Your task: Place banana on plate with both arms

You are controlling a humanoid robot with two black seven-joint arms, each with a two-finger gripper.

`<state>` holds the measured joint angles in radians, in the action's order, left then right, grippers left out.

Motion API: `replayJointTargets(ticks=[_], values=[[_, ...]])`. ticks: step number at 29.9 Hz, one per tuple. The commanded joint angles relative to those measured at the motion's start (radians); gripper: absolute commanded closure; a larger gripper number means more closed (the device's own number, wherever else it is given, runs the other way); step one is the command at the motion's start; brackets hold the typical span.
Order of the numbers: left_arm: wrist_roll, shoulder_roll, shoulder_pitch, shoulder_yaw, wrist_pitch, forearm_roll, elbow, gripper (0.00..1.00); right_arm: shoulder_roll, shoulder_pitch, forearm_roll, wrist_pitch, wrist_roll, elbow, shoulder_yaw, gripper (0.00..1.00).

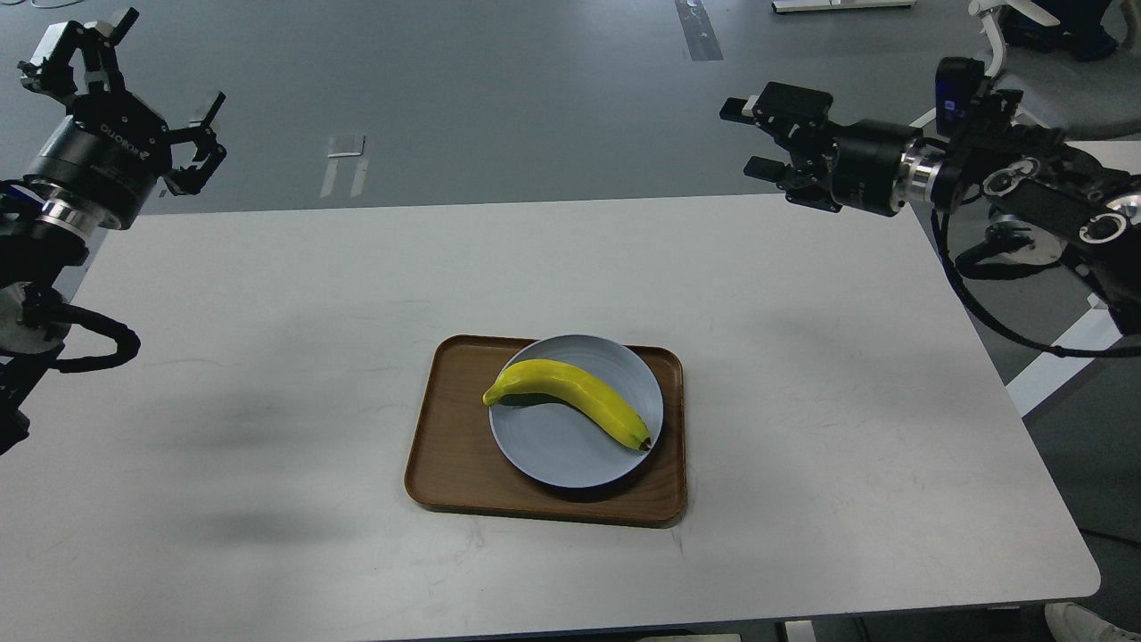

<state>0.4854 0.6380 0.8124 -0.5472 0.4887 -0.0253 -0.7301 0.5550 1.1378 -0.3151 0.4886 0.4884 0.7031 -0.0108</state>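
Note:
The yellow banana (570, 398) lies across the pale grey-blue plate (553, 450), its greenish stem end at the plate's left rim and its dark tip at the right rim. The plate sits on a brown wooden tray (450, 464) in the middle of the white table. My right gripper (751, 138) is open and empty, raised above the table's far right edge, well away from the banana. My left gripper (125, 67) is open and empty, raised at the far left above the table's back corner.
The white table (267, 357) spreads around the tray. A white office chair (1025, 80) stands on the grey floor behind the right arm. Another white surface (1096, 165) shows at the right edge.

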Motion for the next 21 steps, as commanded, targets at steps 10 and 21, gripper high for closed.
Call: replayJointTargets(ticks=[10,21], values=[[-0.001,-0.044,-0.061,0.007,0.0,-0.217,0.0,0.02,0.026,-0.38,0.352,0.0,0.0,0.009,0.339,0.04],[-0.001,-0.092,-0.121,-0.002,0.0,-0.214,0.003,0.02,0.009,-0.423,0.375,0.0,0.0,0.009,0.37,0.0]])
